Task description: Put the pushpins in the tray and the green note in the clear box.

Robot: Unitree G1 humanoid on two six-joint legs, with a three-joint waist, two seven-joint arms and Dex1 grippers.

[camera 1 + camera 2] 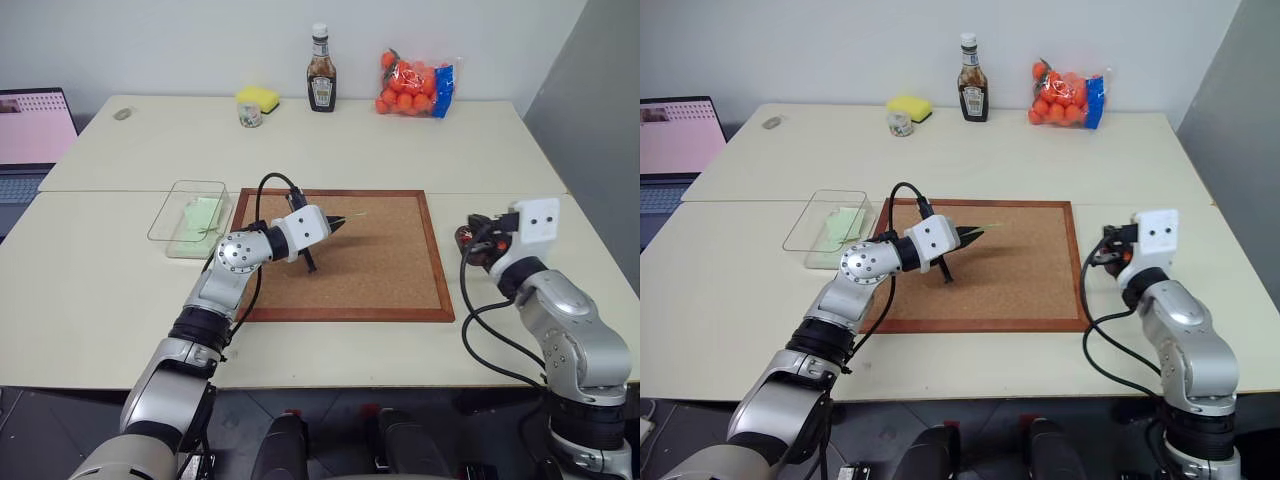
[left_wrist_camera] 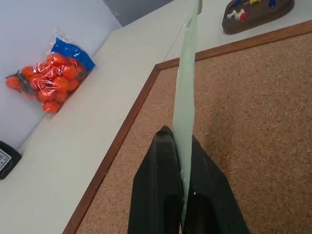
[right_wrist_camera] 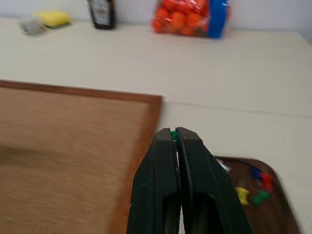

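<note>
Both closed, left gripper (image 2: 183,161) pinching green note (image 2: 185,97)

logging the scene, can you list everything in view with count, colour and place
corkboard: one, brown with wood frame, middle of table
clear box: one, transparent, beside the corkboard's left edge, a pale green sheet inside
green note: one, pale green, pinched edge-on in the left gripper above the corkboard
tray: one, dark brown, right of the corkboard
pushpins: several, blue, red, yellow, green, in the tray
green pushpin: one, between the right fingers
sauce bottle: one, dark, table's far edge
sponge: one, yellow, left of the bottle
bag of oranges: one, orange, right of the bottle
laptop: one, far left
left gripper: shut on the note
right gripper: shut, above the tray
</note>
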